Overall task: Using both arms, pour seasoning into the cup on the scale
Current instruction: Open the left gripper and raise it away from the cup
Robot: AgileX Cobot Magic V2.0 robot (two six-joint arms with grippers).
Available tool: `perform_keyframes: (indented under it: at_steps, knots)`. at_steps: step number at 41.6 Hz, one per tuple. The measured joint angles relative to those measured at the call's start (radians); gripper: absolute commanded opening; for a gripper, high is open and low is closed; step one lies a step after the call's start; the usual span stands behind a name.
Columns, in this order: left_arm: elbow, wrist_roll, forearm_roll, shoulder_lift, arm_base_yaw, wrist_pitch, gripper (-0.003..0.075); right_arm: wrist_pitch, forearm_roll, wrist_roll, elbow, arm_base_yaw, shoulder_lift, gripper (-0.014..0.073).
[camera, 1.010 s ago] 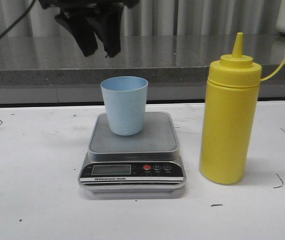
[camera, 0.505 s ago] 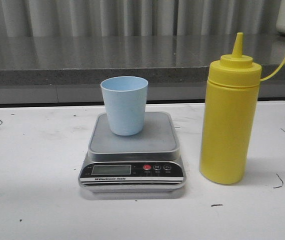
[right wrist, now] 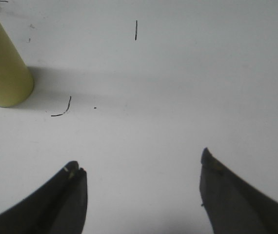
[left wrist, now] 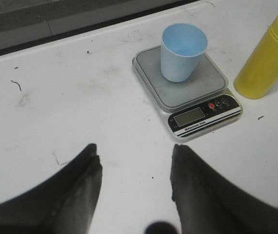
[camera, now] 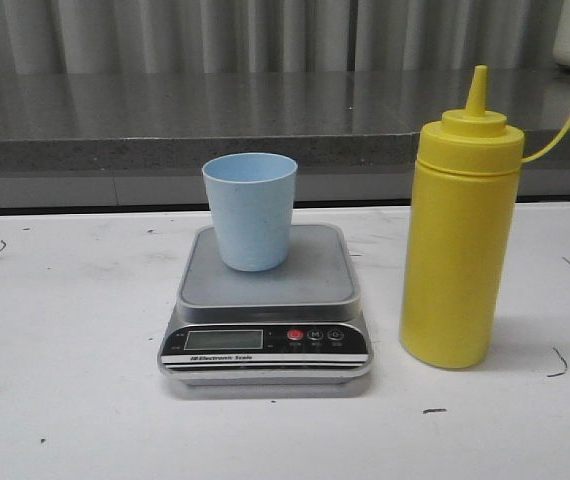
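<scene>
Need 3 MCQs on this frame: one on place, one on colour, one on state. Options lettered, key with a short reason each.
1. Where does the cup stand?
A. on the scale's platform
B. on the bare table
C. on the back counter

2. What colour is the seasoning bottle?
A. red
B. yellow
C. green

3. How is the left gripper?
A. shut on the cup
B. shut on the bottle
C. open, holding nothing

Key:
1 A: the cup's base rests on the scale, behind its display.
2 B: body, shoulder and nozzle are all yellow.
3 C: in the left wrist view the fingers stand apart over bare table, short of the scale.
</scene>
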Motion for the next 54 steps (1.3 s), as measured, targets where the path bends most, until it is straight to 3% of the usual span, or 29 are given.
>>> perform_keyframes:
  at_steps: [10,36,42,48,54]
  knots:
    - [0.073,-0.007,0.0,-0.124,0.0,0.005,0.0334,0.0,0.0,0.0,0.0,0.0,0.0,0.0512]
    - [0.078,-0.009,0.0,-0.126,0.0,0.005,0.0334,-0.012,-0.003,0.0,0.0,0.006,0.0,0.0514]
    - [0.078,-0.009,0.0,-0.126,0.0,0.005,0.0334,-0.034,-0.001,-0.002,0.0,0.074,0.0,0.0527]
    - [0.078,-0.009,0.0,-0.126,0.0,0.005,0.0334,-0.041,-0.003,-0.008,0.0,0.177,0.012,0.0615]
    - [0.078,-0.009,0.0,-0.126,0.0,0.005,0.0334,-0.045,-0.003,-0.008,0.0,0.256,0.047,0.0615]
